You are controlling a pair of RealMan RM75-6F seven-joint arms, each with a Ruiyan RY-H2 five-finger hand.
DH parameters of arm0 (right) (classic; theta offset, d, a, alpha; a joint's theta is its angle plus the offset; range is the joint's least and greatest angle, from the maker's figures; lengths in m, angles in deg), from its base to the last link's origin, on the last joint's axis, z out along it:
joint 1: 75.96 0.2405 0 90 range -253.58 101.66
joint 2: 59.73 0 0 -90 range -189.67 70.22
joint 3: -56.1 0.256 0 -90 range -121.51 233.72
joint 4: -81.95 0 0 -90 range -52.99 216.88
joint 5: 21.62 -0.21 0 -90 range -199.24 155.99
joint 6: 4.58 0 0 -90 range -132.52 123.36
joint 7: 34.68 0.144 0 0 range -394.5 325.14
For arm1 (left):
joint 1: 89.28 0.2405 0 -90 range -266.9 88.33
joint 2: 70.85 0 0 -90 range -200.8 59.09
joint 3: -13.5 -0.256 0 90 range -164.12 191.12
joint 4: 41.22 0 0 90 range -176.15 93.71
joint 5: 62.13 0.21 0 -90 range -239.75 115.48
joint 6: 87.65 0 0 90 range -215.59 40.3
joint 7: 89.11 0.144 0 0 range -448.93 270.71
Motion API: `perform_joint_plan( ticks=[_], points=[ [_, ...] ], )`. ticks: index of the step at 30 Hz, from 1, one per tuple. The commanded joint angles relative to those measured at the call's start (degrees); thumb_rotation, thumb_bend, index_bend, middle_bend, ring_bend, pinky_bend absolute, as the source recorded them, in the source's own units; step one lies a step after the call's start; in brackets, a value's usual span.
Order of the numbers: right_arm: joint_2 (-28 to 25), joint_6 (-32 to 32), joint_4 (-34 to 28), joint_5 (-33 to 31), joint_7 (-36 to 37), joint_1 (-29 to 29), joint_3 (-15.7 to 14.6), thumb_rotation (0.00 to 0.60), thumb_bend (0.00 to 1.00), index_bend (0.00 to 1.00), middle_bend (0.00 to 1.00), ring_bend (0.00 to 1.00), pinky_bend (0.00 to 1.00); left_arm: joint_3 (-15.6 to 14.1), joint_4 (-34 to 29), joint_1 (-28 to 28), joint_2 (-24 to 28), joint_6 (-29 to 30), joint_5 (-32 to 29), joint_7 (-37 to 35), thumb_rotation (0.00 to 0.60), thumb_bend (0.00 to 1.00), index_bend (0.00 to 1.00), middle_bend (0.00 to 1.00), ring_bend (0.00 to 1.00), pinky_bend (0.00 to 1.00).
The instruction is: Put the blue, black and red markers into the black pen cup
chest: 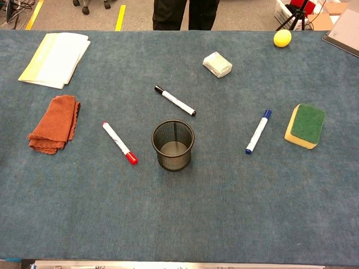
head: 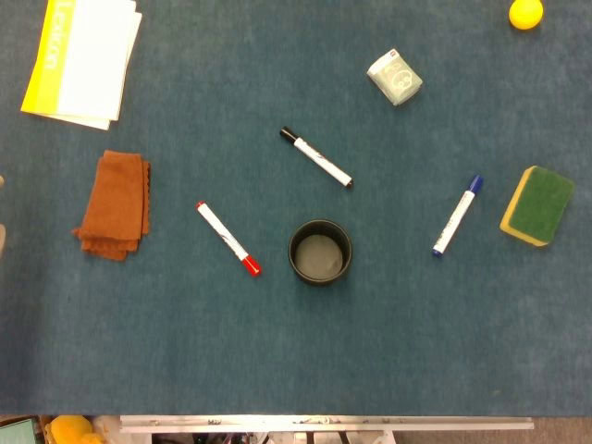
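Far left: yellow-edged booklet (chest: 53,59) flat near far edge, folded brown cloth (chest: 53,124) just below it, both well apart from task items, prob. just clutter. Next, red marker (chest: 119,142) lying flat on blue table mat (chest: 224,213), red cap toward near edge, just left of cup, not touching. Centre: black pen cup (chest: 173,145) upright, mesh wall, mouth open upward, inside bare as far as visible, so nothing dropped in yet. Just beyond cup, black marker (chest: 175,101) flat, angled, black cap at far-left end, near cup but apart. Further back, small white-green packet (chest: 217,64), off the work line. Right of cup: blue marker (chest: 258,131) flat, blue cap at far end, more of a gap to cup than the other two. Far right: green-topped yellow sponge (chest: 305,125) and yellow ball (chest: 282,38) near far corner. All three markers spread round cup w/ space between, likely laid out for easy single picks. Only left hand's fingertips visible at left edge of head view, right hand not visible in head or chest view, so grasp state can't be told; task judged not started.
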Motion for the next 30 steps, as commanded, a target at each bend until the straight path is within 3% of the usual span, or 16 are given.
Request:
perform_joint_plan(
  ticks=[1, 18, 24, 30],
  points=[
    [-0.08, 0.06, -0.05, -0.02, 0.13, 0.03, 0.02, 0.6, 0.31, 0.41, 0.41, 0.29, 0.24, -0.13, -0.03, 0.04, -0.03, -0.03, 0.07, 0.05, 0.6, 0.33, 0.32, 0.26, 0.17, 0.2],
    [-1.94, 1.67, -2.64, 5.11, 2.29, 2.68, -0.39, 0.6, 0.31, 0.41, 0.41, 0.29, 0.24, 0.02, -0.45, -0.11, 0.62, 0.54, 0.88, 0.38, 0.6, 0.33, 0.32, 0.25, 0.17, 0.2],
    [-0.55, 6.42, -2.62, 8.84, 1.37, 5.85, -2.12, 0.6, 0.31, 0.42, 0.41, 0.29, 0.24, -0.12, -0.74, 0.18, 1.11, 0.55, 0.43, 0.35, 0.6, 0.33, 0.32, 0.25, 0.17, 0.2],
    [3.05, 10.13, -0.17, 12.07, -0.58, 9.04, -3.17, 0.6, 0.31, 0.49, 0.36, 0.18, 0.21, -0.18, -0.68, 0.42, 1.46, 0.75, 0.38, -0.26, 0.6, 0.33, 0.32, 0.25, 0.17, 0.2]
  ],
)
